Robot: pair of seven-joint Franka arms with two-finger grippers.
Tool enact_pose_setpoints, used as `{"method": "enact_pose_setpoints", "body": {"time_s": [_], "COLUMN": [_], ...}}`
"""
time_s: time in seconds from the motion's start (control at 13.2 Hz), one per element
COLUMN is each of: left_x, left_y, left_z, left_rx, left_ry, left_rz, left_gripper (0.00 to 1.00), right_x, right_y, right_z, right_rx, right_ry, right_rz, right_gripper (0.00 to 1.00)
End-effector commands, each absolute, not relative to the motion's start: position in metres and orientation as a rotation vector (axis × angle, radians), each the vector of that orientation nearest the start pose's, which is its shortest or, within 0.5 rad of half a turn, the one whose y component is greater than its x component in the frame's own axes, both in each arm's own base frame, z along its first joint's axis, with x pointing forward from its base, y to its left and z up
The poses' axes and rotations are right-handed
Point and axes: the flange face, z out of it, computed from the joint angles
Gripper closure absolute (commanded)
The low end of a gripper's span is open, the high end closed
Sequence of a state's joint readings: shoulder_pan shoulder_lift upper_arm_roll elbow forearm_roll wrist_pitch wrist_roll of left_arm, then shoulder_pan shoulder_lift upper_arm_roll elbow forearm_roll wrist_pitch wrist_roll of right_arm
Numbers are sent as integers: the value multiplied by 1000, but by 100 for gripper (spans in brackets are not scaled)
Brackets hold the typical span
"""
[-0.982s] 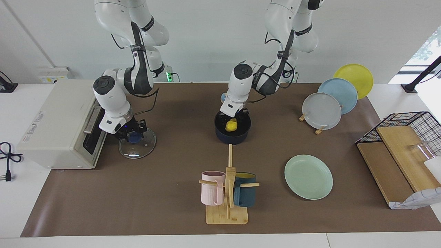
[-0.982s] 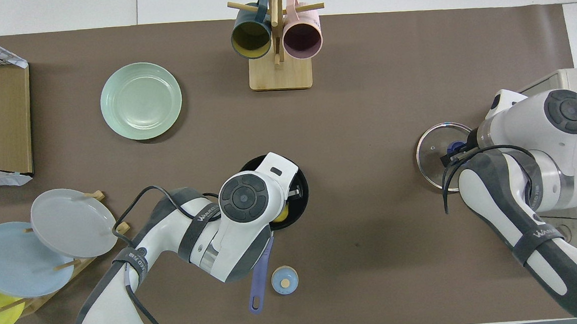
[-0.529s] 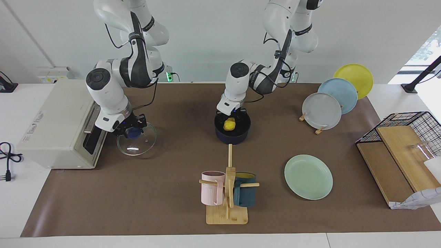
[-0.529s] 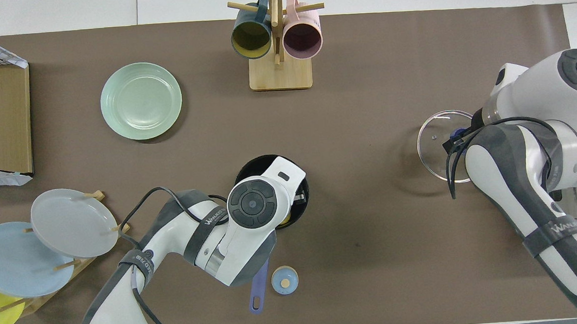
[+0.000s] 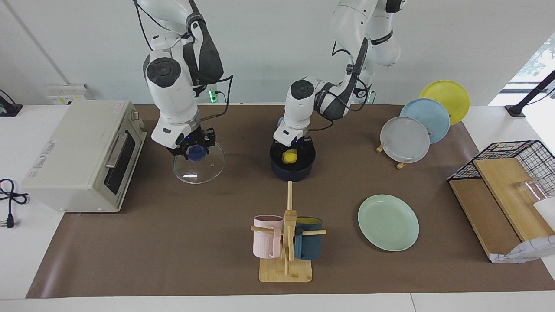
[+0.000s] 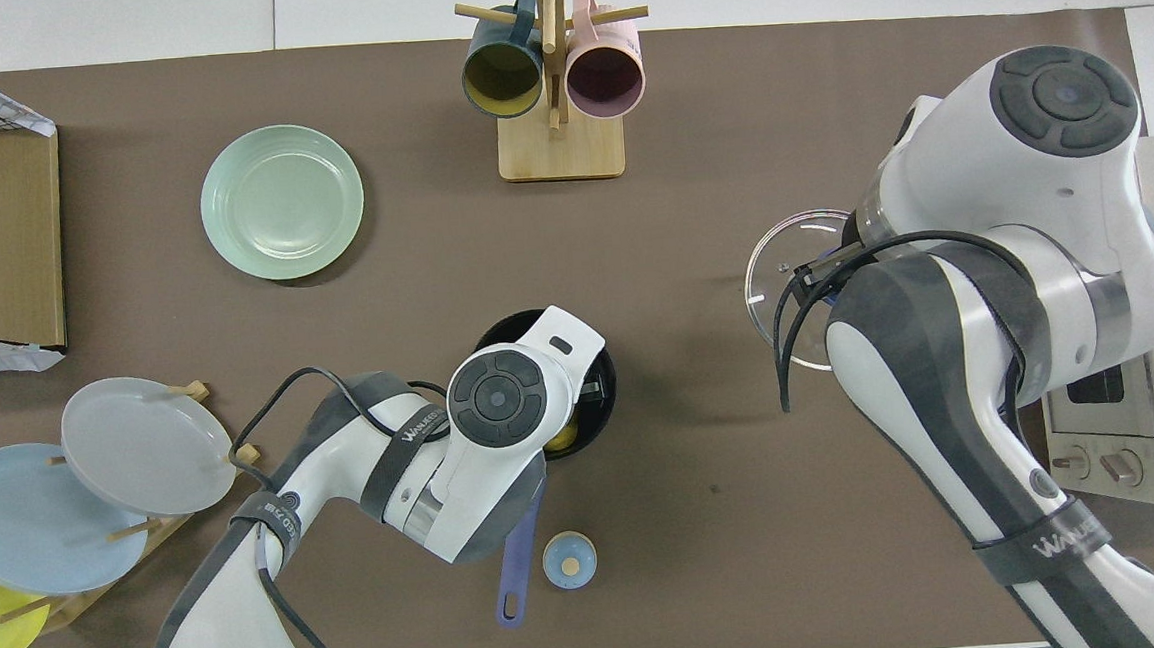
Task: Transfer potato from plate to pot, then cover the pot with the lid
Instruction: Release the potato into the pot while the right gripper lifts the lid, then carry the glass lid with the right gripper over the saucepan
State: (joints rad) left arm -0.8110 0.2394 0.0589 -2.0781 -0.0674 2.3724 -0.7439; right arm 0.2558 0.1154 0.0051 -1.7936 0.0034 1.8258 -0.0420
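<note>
Overhead, potato (image 6: 563, 435) half hidden, right pincer (image 5: 196, 152) clamping lid (image 5: 198, 164), left pincer (image 5: 295, 145) unclear.

The lid (image 5: 198, 164) looks like clear, glossy glass with a blue knob. Beside it, the pot (image 5: 293, 166) is matt dark blue. The mug rack (image 5: 286, 251) is pale wood, standing on matt brown desk (image 5: 173, 242) covering.

Yellow potato (image 5: 289, 157) in navy pot (image 5: 293, 170); mint plate (image 5: 388, 222) bare; glass lid (image 5: 199, 165) aloft.
</note>
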Motion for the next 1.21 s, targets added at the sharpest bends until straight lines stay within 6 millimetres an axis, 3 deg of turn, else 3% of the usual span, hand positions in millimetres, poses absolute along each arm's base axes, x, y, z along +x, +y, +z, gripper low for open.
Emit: {"method": "enact_pose_setpoints", "body": {"time_s": [0.0, 0.38, 0.53, 0.76, 0.83, 0.98, 1.06, 1.13], "left_x": [439, 464, 472, 490, 500, 511, 514, 518], "left_y": [-384, -349, -316, -224, -181, -117, -89, -60], "left_z": [354, 454, 508, 582, 599, 612, 617, 619], "left_rx": [-3185, -3198, -3207, -3215, -3213, -3215, -3213, -3206], "left_ry": [-47, -129, -158, -129, -101, -11, 32, 77], "left_rz": [-5, 20, 10, 5, 14, 7, -17, -32], "left_gripper": [0, 0, 0, 0, 0, 0, 0, 0], "right_x": [567, 555, 547, 526, 520, 513, 506, 502], "right_y": [174, 224, 251, 304, 325, 344, 367, 405], "right_z": [480, 479, 473, 476, 469, 470, 464, 461], "right_rx": [-3083, -3086, -3087, -3083, -3083, -3071, -3076, -3081], "right_ry": [-400, -362, -366, -321, -290, -248, -252, -228], "right_rz": [121, 53, 53, 0, -18, -48, -48, -41], "right_gripper": [100, 100, 100, 100, 100, 100, 100, 100]}}
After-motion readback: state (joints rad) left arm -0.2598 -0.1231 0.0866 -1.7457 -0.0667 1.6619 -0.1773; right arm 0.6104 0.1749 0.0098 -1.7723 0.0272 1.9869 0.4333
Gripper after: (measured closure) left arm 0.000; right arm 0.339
